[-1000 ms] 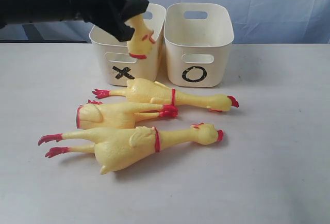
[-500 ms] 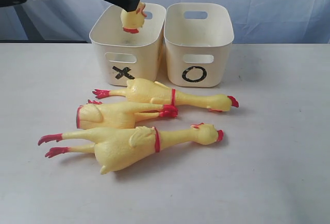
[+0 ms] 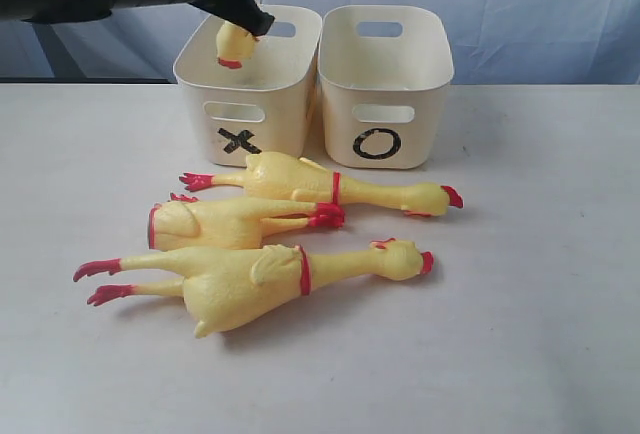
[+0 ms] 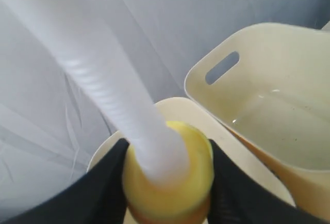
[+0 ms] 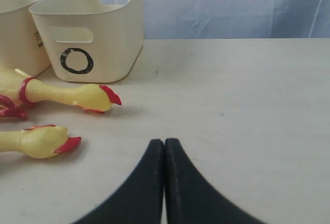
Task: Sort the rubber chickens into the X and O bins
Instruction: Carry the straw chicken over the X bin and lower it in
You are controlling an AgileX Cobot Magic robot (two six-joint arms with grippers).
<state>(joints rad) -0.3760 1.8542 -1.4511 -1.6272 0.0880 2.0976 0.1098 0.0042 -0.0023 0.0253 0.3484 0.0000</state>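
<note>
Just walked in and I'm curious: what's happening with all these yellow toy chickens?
The robot is sorting rubber chickens into two bins. Its left jaws are clamped on one chicken, dangling it head-down over the X bin. The O bin stands beside it. On the table in front lie three more chickens. The right jaws are shut on nothing, low over the table.

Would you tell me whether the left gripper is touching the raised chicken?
Touching: the left wrist view shows the left gripper clamped on the raised chicken.
</note>
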